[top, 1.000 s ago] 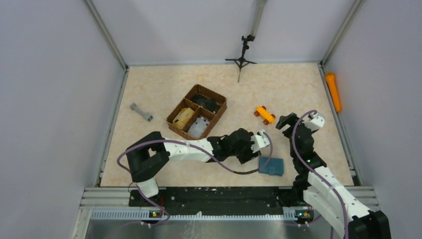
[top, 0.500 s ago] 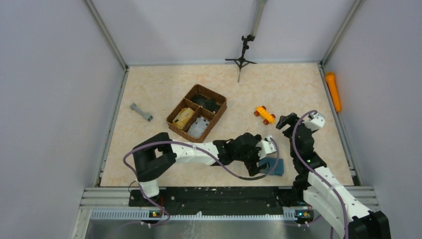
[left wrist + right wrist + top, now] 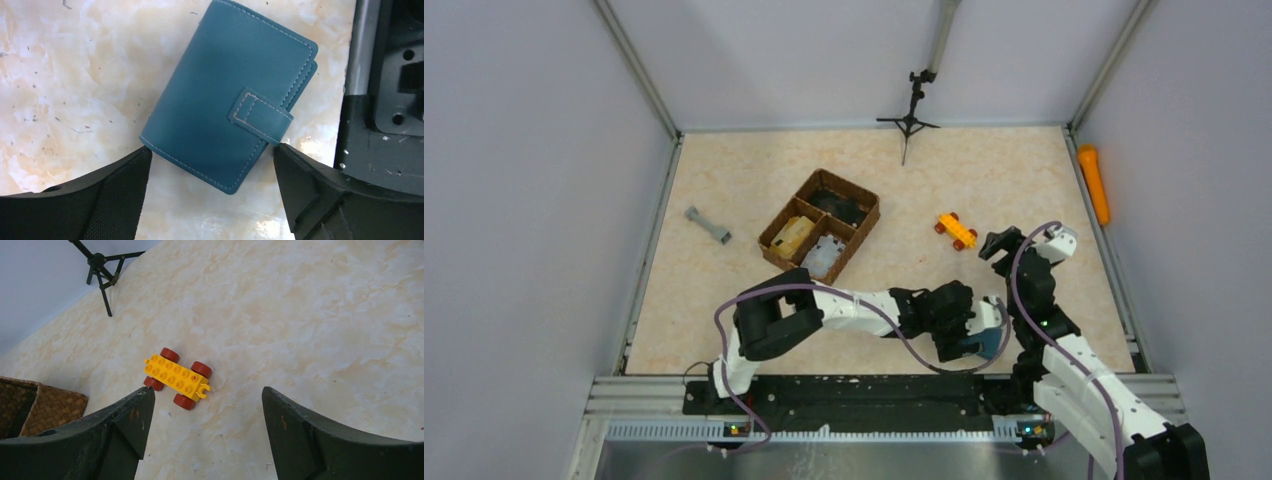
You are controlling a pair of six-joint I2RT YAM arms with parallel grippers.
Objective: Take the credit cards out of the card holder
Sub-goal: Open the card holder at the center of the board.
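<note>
The card holder point(image 3: 230, 95) is a teal-blue wallet lying closed and flat on the table, its strap tab fastened. In the top view only its edge point(image 3: 990, 318) shows beside the left arm, near the table's front edge. My left gripper point(image 3: 212, 152) hangs right over it, open, one finger at each side of its near corner, not gripping it. It also shows in the top view point(image 3: 969, 335). No cards are visible. My right gripper point(image 3: 205, 395) is open and empty, raised above the table near a yellow toy; it shows in the top view point(image 3: 1001, 245).
A yellow brick car with red wheels point(image 3: 178, 377) lies ahead of the right gripper point(image 3: 956, 231). A brown woven divided basket point(image 3: 820, 224) stands mid-table. A grey dumbbell-shaped piece point(image 3: 708, 225) lies left. A black tripod point(image 3: 911, 115) stands at the back. The black base rail point(image 3: 385, 100) runs beside the wallet.
My left arm has swung right and toward the front edge, bringing its gripper over the card holder, which it now mostly covers in the top view. The right arm has not moved.
</note>
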